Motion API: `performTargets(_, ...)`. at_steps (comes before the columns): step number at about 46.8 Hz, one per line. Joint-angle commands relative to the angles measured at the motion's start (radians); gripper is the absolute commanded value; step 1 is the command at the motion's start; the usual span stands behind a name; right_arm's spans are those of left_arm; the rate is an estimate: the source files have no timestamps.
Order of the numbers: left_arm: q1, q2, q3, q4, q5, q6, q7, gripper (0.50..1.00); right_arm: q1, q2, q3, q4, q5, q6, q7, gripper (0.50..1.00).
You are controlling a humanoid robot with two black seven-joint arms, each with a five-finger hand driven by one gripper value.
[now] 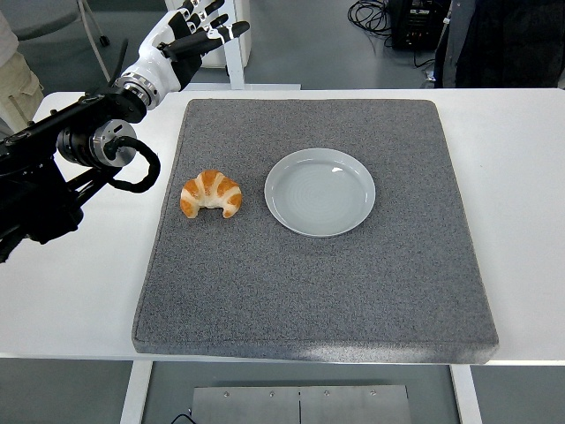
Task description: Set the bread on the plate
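Note:
A golden croissant (211, 193) lies on the grey mat (353, 283), left of centre. Just to its right rests a pale grey plate (320, 192) with nothing on it. My left hand (196, 31) is raised at the far left, beyond the mat's back left corner, with its fingers spread and nothing in them. It is well above and behind the croissant. The black left arm (62, 168) stretches along the table's left side. No right arm shows.
The white table (521, 177) reaches past the mat on both sides. Behind the table are a white post, a chair base at the top left and dark equipment with cables at the top right. A person's light sleeve (13, 62) shows at the left edge.

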Motion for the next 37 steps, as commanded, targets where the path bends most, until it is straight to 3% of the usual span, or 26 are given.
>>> performTargets(1, -0.005, 0.022, 0.021, -0.022, 0.061, 0.0, -0.001, 0.989, 0.0, 0.0, 0.0, 0.0, 0.0, 0.0, 0.0, 1.0)
performTargets(16, -0.026, 0.109, 0.075, -0.164, 0.217, 0.006, -0.006, 0.989, 0.0, 0.0, -0.001, 0.0, 0.0, 0.0, 0.0, 1.0)
performTargets(37, -0.048, 0.229, 0.156, -0.261, 0.385, -0.014, -0.007, 0.987, 0.0, 0.0, 0.0, 0.0, 0.0, 0.0, 0.0, 1.0)
